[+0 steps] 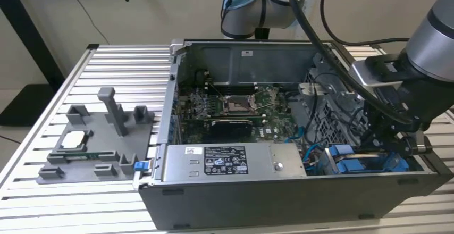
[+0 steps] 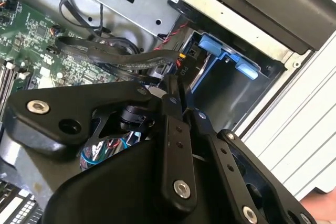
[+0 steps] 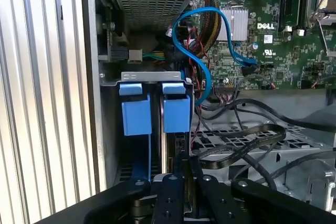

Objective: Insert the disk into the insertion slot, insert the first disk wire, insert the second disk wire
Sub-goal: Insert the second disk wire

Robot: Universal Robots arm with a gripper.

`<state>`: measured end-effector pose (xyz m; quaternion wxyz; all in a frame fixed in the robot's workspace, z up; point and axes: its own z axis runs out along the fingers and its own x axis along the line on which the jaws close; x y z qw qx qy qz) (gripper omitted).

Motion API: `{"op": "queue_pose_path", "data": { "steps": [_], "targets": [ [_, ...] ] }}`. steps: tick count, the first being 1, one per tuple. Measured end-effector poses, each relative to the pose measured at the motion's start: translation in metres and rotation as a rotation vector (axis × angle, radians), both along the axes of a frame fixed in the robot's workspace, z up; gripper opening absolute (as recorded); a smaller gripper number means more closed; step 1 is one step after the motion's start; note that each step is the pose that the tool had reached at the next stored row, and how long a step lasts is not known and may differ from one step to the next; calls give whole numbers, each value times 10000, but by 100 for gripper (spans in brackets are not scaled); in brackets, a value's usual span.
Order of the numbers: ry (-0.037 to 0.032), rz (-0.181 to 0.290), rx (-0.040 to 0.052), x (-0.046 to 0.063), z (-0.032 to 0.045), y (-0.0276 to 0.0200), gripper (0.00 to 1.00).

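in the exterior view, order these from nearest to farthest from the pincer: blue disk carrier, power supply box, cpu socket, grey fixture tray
1. blue disk carrier, just beside the pincer, at the case's corner on the exterior view's right
2. power supply box, along the case's front
3. cpu socket, mid-motherboard
4. grey fixture tray, outside the case, on the exterior view's left

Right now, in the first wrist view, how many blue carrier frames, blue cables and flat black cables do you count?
Blue carrier frames: 2
Blue cables: 1
Flat black cables: 1
Total: 4
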<state>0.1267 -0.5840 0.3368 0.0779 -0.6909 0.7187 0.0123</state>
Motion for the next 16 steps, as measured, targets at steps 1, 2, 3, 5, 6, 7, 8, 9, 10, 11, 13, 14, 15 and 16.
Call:
{"op": "queue_pose_path", "data": {
  "steps": [1, 2, 3, 5, 6, 7, 8, 9, 10, 11, 13, 14, 15, 16],
  "targets": [
    [0, 0, 4, 0, -2, 0, 0],
    [0, 0, 10, 0, -4, 0, 0],
    [0, 0, 22, 0, -8, 1, 100],
    [0, 0, 34, 0, -9, 0, 100],
    [0, 0, 32, 0, 7, 0, 100],
    [1, -1, 42, 0, 37, 0, 100],
    [1, -1, 49, 0, 72, 0, 100],
    [1, -1, 54, 0, 107, 0, 100],
    [1, -1, 57, 0, 153, 0, 100],
    [1, -1, 59, 0, 193, 0, 100],
    [1, 0, 63, 0, 261, 0, 100],
    [1, 0, 64, 0, 287, 0, 100],
    [1, -1, 64, 0, 314, 0, 100],
    [1, -1, 63, 0, 337, 0, 100]
  ]
}}
